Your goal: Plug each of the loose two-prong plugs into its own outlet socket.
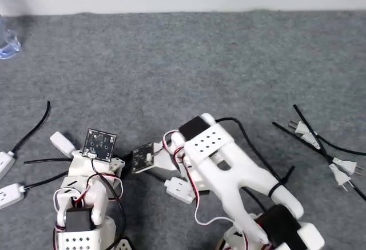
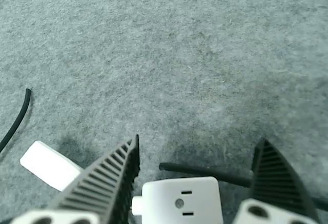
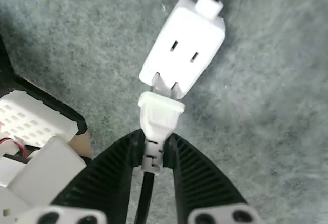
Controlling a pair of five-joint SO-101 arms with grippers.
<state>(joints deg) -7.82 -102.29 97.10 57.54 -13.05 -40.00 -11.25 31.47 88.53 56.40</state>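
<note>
My right gripper (image 3: 154,138) is shut on a white two-prong plug (image 3: 158,115). Its prongs sit partly inside a white outlet block (image 3: 183,43), with metal still showing between the two. In the high view that outlet block (image 1: 178,189) lies on the carpet beside the right arm. My left gripper (image 2: 200,143) is open, and a white outlet socket (image 2: 179,201) sits between its fingers, apart from both. Four loose plugs (image 1: 343,167) lie on black cords at the far right.
A second white outlet block (image 2: 48,165) lies just outside the left gripper's finger, near a black cord end (image 2: 20,114). Two more white outlets (image 1: 10,193) lie at the left edge. Grey carpet (image 1: 189,61) covers the table up to the far wall.
</note>
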